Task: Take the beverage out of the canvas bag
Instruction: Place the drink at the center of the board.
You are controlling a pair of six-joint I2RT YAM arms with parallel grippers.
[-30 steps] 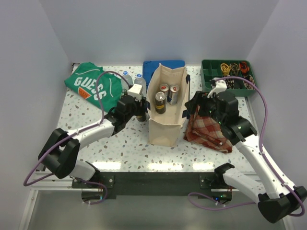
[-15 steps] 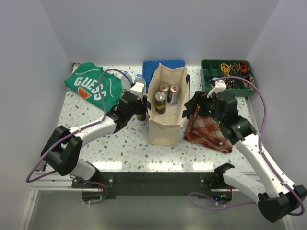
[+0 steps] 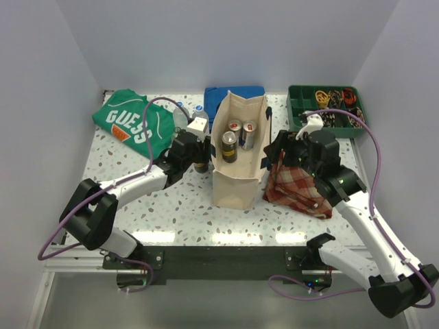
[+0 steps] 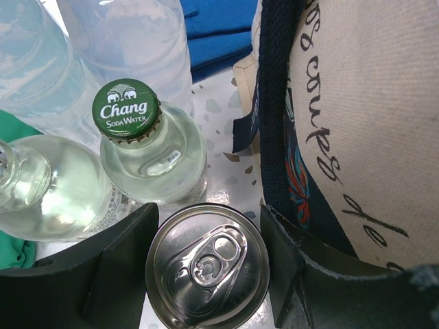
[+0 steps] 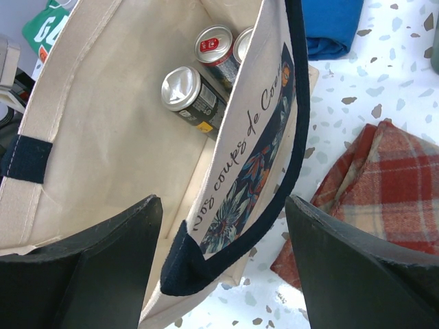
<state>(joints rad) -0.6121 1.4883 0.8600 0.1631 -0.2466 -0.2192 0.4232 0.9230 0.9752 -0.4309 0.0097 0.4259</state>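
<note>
Left claw (image 4: 209, 216) seemingly grips an upright can (image 4: 207, 267) just left of the bag (image 3: 236, 188). Three more cans (image 5: 184, 86) stand inside. Right claw (image 5: 223, 202) straddles its right wall, unclenched.

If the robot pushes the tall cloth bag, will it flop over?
It would probably bend more than tip: the canvas bag is soft cloth, and its walls look slightly bowed. The cans standing inside likely weigh down its bottom, so a gentle push should leave it where it is. A hard shove near the top might still fold or topple it.
</note>
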